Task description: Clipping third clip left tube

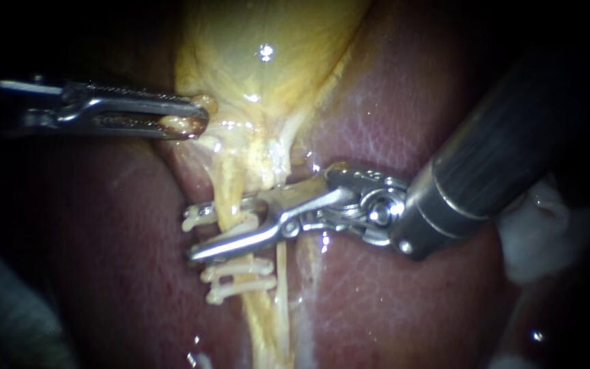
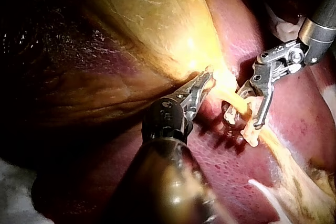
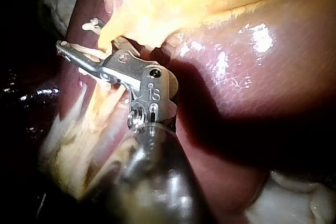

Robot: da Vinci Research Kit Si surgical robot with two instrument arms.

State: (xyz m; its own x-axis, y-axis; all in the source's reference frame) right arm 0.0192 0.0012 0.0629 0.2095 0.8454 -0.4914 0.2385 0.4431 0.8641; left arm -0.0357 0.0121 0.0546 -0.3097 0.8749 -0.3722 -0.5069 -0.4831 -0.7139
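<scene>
While the left instrument (image 1: pixel 196 117) reaches in from the left, its tool is shut tight on a bit of the yellow gallbladder (image 1: pixel 268 48), with both jaws pinching the soft edge. The left tube (image 1: pixel 230 195) runs down from there, thin and yellow, over the red liver (image 1: pixel 104 239). The right instrument (image 1: pixel 196 230) comes in from the right. Its tool is open, with one jaw on each side of the left tube, so the tube lies in the gap. A white clip (image 1: pixel 201 219) sits across the tube in that gap, close to the upper jaw. I cannot tell if both jaws touch it. Just below the lower jaw, two other clips (image 1: pixel 238 268) lie across the same tube, one under the other.
</scene>
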